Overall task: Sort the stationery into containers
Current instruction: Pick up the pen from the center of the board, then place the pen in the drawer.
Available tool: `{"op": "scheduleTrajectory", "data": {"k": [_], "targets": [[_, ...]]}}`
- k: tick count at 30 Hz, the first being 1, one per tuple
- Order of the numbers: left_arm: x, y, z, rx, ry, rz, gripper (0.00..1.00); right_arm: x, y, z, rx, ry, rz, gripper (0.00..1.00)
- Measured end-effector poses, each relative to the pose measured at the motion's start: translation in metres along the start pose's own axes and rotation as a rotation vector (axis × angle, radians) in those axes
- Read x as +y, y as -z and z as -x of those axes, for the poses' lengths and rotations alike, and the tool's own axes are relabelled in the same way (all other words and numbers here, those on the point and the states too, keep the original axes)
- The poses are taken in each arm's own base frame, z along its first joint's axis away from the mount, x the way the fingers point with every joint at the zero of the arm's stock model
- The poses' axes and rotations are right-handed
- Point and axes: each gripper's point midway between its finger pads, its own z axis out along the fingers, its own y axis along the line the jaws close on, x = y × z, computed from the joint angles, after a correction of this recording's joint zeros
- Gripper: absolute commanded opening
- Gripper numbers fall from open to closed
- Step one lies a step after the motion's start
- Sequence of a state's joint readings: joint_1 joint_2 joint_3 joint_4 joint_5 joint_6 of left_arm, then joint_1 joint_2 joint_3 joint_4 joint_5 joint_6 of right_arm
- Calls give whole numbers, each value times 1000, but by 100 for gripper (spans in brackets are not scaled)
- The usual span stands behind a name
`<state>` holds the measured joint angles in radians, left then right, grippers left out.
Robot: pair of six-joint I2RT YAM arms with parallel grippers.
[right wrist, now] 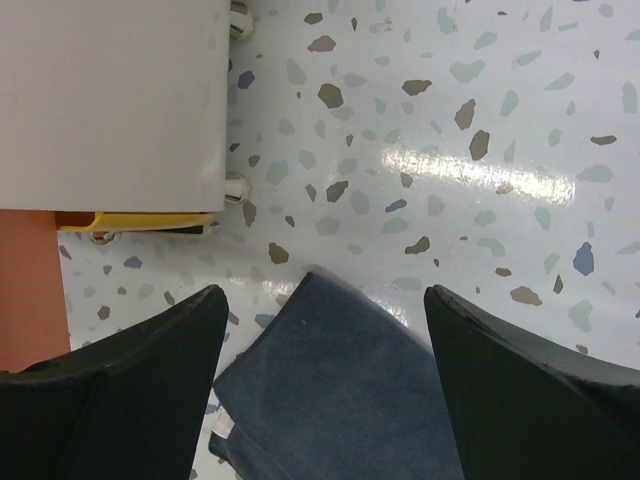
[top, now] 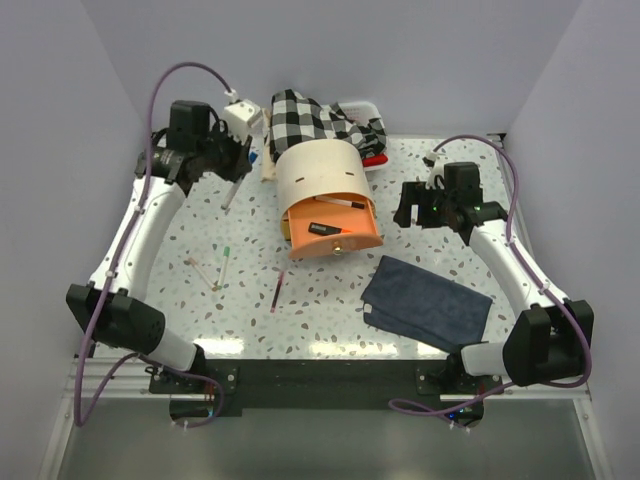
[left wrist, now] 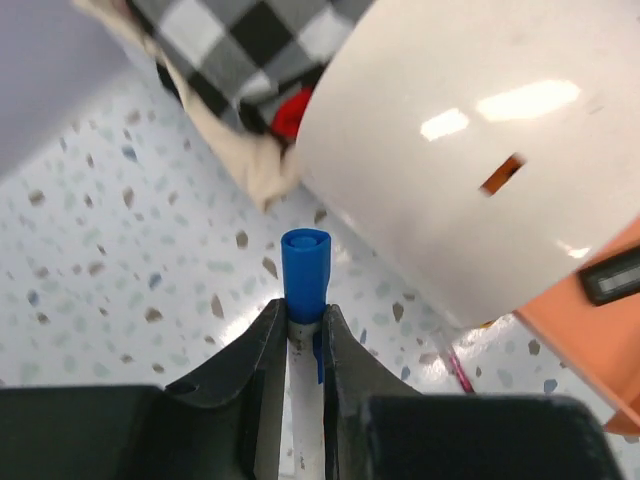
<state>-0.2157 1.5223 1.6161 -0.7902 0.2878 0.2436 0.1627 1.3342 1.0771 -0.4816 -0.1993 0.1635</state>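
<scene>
Over the speckled table (top: 330,312), left claw (left wrist: 302,312) hides part of the blue-capped tube (left wrist: 305,268).

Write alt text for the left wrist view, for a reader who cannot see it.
The left gripper is shut on a blue-capped tube above a speckled table. The cream drum cabinet fills the right, its orange drawer at lower right; checked fabric lies at top.
</scene>
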Motion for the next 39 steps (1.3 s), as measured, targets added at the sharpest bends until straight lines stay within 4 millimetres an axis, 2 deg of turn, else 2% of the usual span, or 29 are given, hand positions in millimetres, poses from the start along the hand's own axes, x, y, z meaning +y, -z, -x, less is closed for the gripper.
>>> {"op": "scheduleTrajectory", "data": {"k": [2, 4, 7, 11, 15, 17, 21, 32, 35, 36, 39], "targets": [[-5, 25, 42, -121, -60, -23, 0, 0, 0, 2, -8, 1, 2, 84], [-17, 45, 70, -216, -137, -79, 0, 1, -1, 4, -15, 3, 4, 84], [-39, 60, 90, -292, -225, -168, 0, 1, -1, 7, -26, 5, 6, 84], [-79, 59, 105, -337, -329, -311, 0, 1, -1, 7, -29, 6, 6, 84], [-124, 51, 111, -349, -403, -447, 0, 1, 1, 5, -34, 7, 7, 84], [-138, 49, 114, -355, -415, -497, 0, 1, 2, 2, -33, 7, 7, 84], [-156, 43, 115, -357, -422, -562, 0, 0, 4, -3, -30, 6, 6, 84], [-211, 27, 102, -306, -411, -716, 1, -1, 3, -4, -31, 6, 0, 85], [-215, 13, 93, -265, -389, -730, 27, -1, 3, -5, -31, 7, -2, 85], [-215, 7, 89, -250, -382, -729, 40, -1, 3, -5, -31, 6, -2, 85], [-212, -12, 80, -205, -361, -713, 52, -2, 3, -7, -28, 7, -3, 85]]}}
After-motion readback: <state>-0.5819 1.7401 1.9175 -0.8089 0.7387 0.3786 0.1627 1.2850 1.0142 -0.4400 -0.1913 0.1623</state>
